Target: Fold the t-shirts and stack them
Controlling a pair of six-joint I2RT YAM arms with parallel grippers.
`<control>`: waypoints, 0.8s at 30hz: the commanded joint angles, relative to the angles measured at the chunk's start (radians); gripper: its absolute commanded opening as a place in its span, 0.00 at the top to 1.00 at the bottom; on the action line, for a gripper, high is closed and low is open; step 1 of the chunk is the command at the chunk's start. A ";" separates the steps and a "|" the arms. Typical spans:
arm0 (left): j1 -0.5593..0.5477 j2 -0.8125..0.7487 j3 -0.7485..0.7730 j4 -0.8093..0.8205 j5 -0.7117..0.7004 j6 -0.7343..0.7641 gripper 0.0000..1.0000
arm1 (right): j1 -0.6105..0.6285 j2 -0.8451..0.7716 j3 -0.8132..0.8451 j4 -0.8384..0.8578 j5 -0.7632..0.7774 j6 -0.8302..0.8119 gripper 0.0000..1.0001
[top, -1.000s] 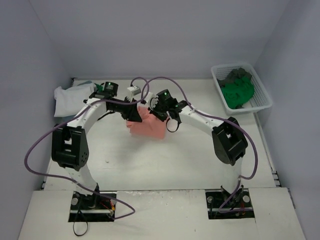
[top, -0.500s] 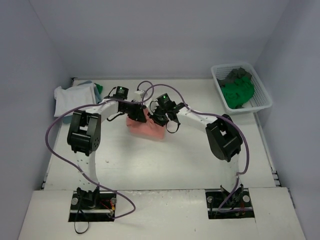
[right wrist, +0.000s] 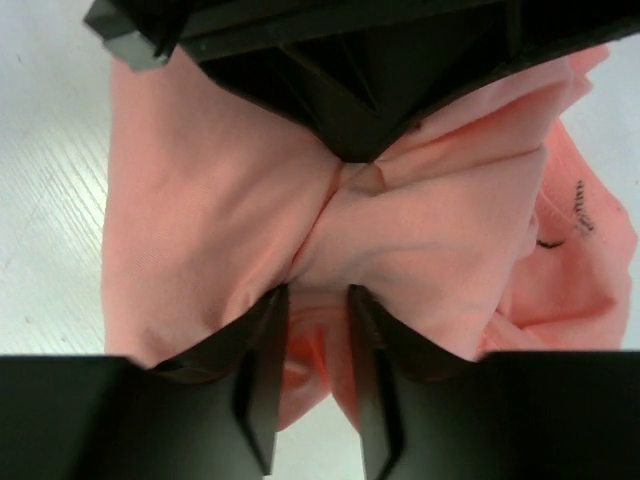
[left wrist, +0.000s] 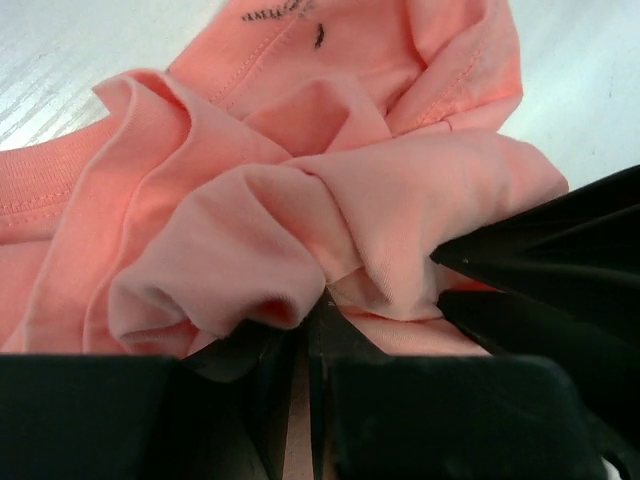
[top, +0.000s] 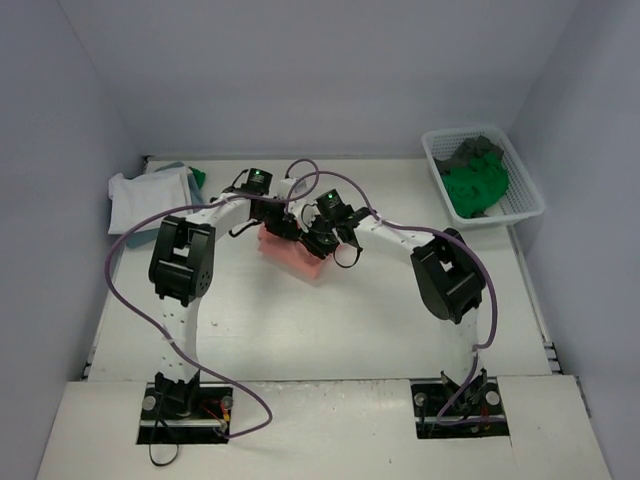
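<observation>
Shirt: we see the pink shirt (top: 298,260) bunched at the middle of the table (top: 350,320), its long axis running far-left to near-right.
Left gripper (left wrist: 310,335): jaws clamped on a fold.
Right gripper (right wrist: 318,320): jaws slightly apart, cloth between.

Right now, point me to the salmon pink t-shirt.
Top view: the salmon pink t-shirt lies bunched mid-table, where the left gripper and the right gripper meet.
</observation>
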 commanded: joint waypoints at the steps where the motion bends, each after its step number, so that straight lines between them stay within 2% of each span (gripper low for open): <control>1: -0.007 -0.011 0.031 -0.040 -0.062 0.000 0.94 | -0.003 -0.049 0.009 0.019 0.013 0.001 0.68; 5: -0.006 -0.095 0.048 -0.060 -0.074 0.011 0.92 | -0.003 -0.104 0.013 0.019 0.039 0.013 0.64; 7: -0.006 -0.117 0.064 -0.078 -0.076 0.021 0.83 | -0.003 -0.129 0.023 0.018 0.050 0.021 0.64; 11: -0.004 -0.129 0.114 -0.147 -0.079 0.035 0.83 | -0.003 -0.159 0.044 0.019 0.062 0.030 0.68; 13: -0.006 -0.116 0.117 -0.171 -0.067 0.034 0.83 | -0.003 -0.175 0.062 0.019 0.065 0.035 0.71; 14: -0.006 -0.109 0.114 -0.172 -0.064 0.031 0.83 | -0.003 -0.179 0.067 0.019 0.064 0.041 0.78; 16: -0.007 -0.108 0.100 -0.172 -0.054 0.029 0.83 | -0.001 -0.196 0.076 0.021 0.053 0.044 0.85; 17: -0.007 -0.109 0.097 -0.171 -0.053 0.028 0.83 | -0.001 -0.201 0.079 0.019 0.018 0.045 0.96; 19: -0.007 -0.114 0.095 -0.168 -0.054 0.025 0.84 | 0.002 -0.202 0.081 0.019 -0.007 0.044 1.00; 24: -0.006 -0.123 0.106 -0.174 -0.083 0.029 0.87 | 0.019 -0.112 0.112 -0.018 -0.110 0.033 1.00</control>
